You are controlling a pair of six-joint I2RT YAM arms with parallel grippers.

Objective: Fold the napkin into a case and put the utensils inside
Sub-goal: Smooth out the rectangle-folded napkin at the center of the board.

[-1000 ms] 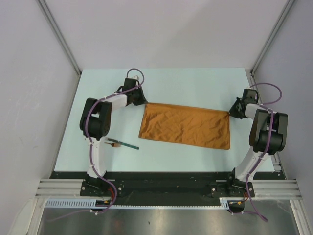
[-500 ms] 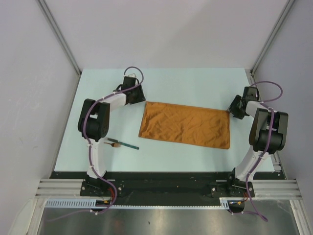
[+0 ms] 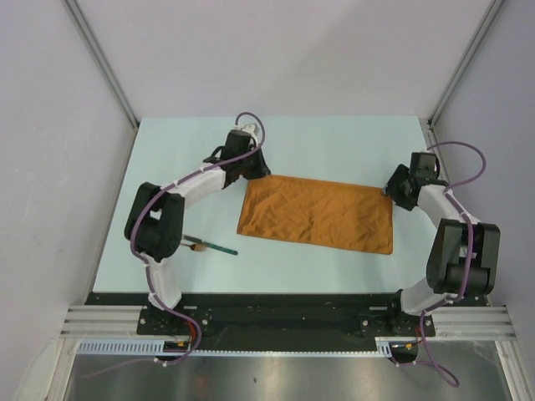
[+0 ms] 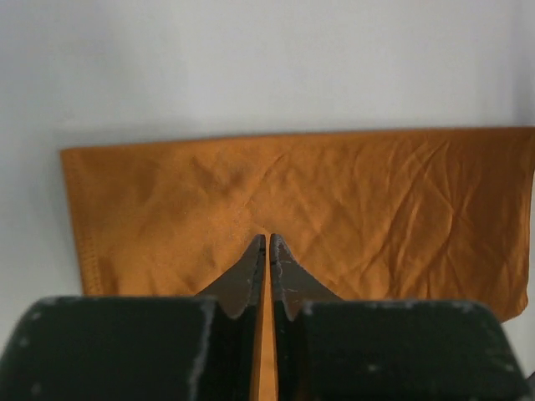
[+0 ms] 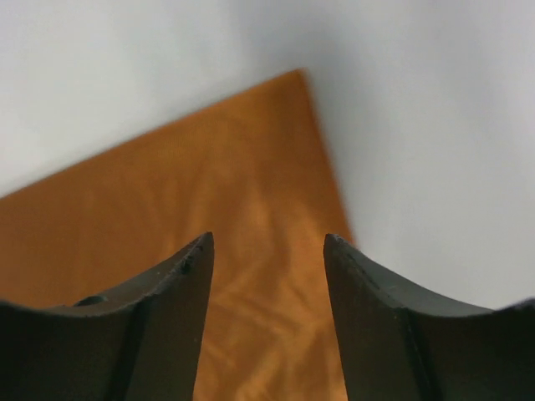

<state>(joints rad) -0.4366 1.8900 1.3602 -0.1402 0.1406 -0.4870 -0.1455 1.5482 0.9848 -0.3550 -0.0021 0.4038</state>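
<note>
Both arms have swung inward to the far corners of the napkin (image 3: 318, 213), lying half-folded on the bench (image 3: 334, 138). We note left tool (image 4: 267, 238) pressed nearly together, empty; right tool (image 5: 267, 242) spread over its corner, presumably readying another fold.

The rust-orange rectangular cloth napkin (image 3: 316, 213) is soft, matt and finely creased, with a stitched hem along one short edge. Beneath it, the pale mint tabletop (image 3: 334, 142) looks smooth and matt. The black fingers (image 4: 242, 276) of the left gripper (image 4: 267, 241) are dull, scuffed plastic.
</note>
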